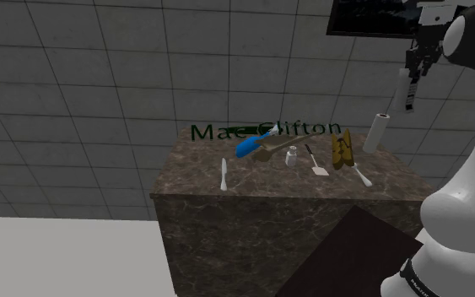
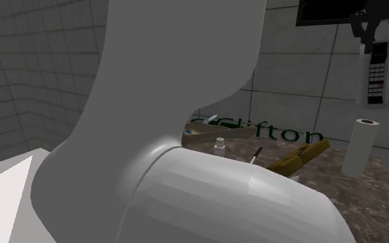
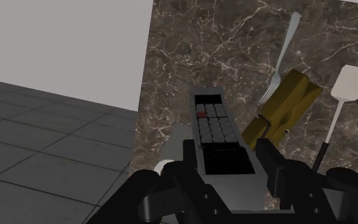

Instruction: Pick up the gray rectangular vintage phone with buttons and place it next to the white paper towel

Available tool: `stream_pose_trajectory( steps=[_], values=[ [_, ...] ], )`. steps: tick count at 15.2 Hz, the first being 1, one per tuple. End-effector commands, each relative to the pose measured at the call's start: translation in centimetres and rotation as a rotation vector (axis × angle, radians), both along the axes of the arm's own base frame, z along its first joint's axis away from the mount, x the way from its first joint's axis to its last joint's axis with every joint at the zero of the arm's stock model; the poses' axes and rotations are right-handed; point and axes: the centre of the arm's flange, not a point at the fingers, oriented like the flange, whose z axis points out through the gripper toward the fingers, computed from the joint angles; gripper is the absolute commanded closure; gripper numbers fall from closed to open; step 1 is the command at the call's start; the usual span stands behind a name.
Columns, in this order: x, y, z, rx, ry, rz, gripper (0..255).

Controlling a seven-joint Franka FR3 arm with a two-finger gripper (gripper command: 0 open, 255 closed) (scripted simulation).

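High above the marble counter [image 1: 269,184], my gripper [image 1: 416,67] is shut on the grey rectangular phone [image 1: 411,91]. The phone hangs lengthwise from the fingers, its button rows facing the camera in the second exterior view [image 2: 375,77]. In the wrist view both black fingers [image 3: 269,159] clasp the phone [image 3: 217,124] by its sides, near the dark recessed end. The white paper towel roll [image 1: 377,132] stands upright at the counter's far corner, below the phone and slightly toward the shoulder view's left. It also shows in the second exterior view [image 2: 360,145].
On the counter lie a blue object [image 1: 250,143], a small shaker [image 1: 292,156], a spatula [image 1: 315,162], a yellow-brown block [image 1: 341,150], a fork [image 1: 362,175] and a white utensil [image 1: 224,175]. A tiled wall with green lettering rises behind.
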Motion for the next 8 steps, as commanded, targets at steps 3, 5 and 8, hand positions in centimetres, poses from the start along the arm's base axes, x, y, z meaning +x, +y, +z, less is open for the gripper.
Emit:
stream_pose_trajectory(
  steps=[3,5,8],
  values=[
    [-2.5,-4.4,-1.4,-0.001,0.0,0.002,255],
    [-2.5,-4.4,-2.4,-0.001,0.0,0.002,255],
    [-2.5,-4.4,-4.0,-0.001,0.0,0.002,255]
  ],
)
